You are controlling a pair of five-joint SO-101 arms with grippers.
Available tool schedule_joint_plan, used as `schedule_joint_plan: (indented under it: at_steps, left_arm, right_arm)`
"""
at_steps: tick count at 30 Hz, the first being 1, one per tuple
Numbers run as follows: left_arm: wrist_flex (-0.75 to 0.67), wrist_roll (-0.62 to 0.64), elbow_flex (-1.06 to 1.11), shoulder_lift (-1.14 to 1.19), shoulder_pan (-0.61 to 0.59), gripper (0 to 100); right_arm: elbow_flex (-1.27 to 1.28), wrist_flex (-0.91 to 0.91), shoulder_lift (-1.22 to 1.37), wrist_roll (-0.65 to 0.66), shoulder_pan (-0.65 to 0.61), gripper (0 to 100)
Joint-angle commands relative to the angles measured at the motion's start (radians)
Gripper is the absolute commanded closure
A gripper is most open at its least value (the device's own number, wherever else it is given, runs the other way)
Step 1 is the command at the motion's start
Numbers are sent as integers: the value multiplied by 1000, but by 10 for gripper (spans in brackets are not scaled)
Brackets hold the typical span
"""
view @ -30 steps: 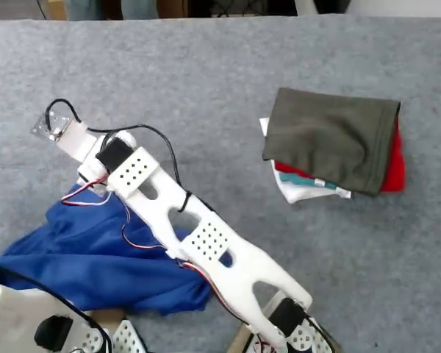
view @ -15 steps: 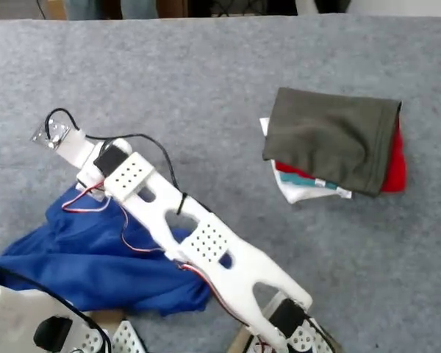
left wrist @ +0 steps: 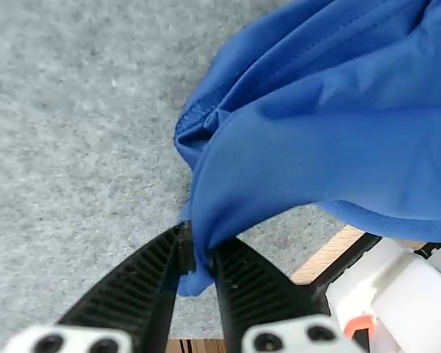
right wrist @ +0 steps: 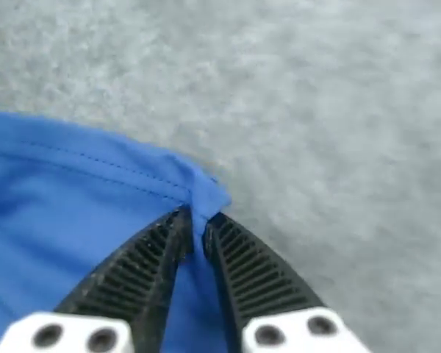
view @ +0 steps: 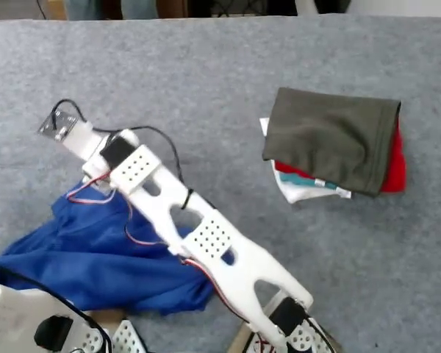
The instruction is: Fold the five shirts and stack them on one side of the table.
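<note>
A crumpled blue shirt [view: 95,250] lies at the near left of the grey table. My right arm [view: 176,213] stretches across it from the near edge. In the right wrist view my right gripper [right wrist: 198,220] is shut on a hemmed corner of the blue shirt [right wrist: 73,206]. My left arm [view: 29,323] sits at the near left corner. In the left wrist view my left gripper [left wrist: 198,246] is shut on a fold of the blue shirt [left wrist: 316,132]. At the right lies a stack of folded shirts, olive [view: 331,140] on top, with red [view: 395,165] and white [view: 298,193] below.
Grey felt [view: 206,66] covers the table, with bare room at the back and between the blue shirt and the stack. The wooden table edge [left wrist: 331,257] shows beside my left gripper.
My right arm's wrist shifted a little left, then back up and right. The blue shirt's upper edge moved slightly with it. The stack has not moved.
</note>
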Motion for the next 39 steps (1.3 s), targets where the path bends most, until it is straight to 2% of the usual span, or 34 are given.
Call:
schedule_joint_plan:
  at_steps: [1, 5, 9, 12, 16, 22, 29, 33, 39]
  left_arm:
    - [-9, 5, -2, -9, 33, 971]
    - [43, 23, -19, -21, 139, 972]
    - [130, 184, -117, -21, 277, 971]
    - [143, 287, -185, -20, 369, 971]
    - [172, 353, -271, -60, 453, 971]
    - [170, 368, -266, -103, 581, 971]
    - [170, 368, -197, -103, 733, 970]
    - [166, 364, -101, -101, 780, 970]
    - [61, 361, 48, -101, 774, 970]
  right_arm:
    - [-119, 66, -105, -8, 29, 985]
    - [-199, 152, -171, -41, 37, 985]
    - [-194, 187, -325, -120, 78, 985]
    - [-194, 187, -470, -163, 123, 985]
    - [-191, 187, -673, -192, 176, 985]
    - [-182, 247, -901, -190, 226, 985]
    - [-150, 284, -1013, -189, 336, 985]
    - [-15, 284, -1006, -192, 374, 985]
    - [335, 244, -931, -186, 373, 985]
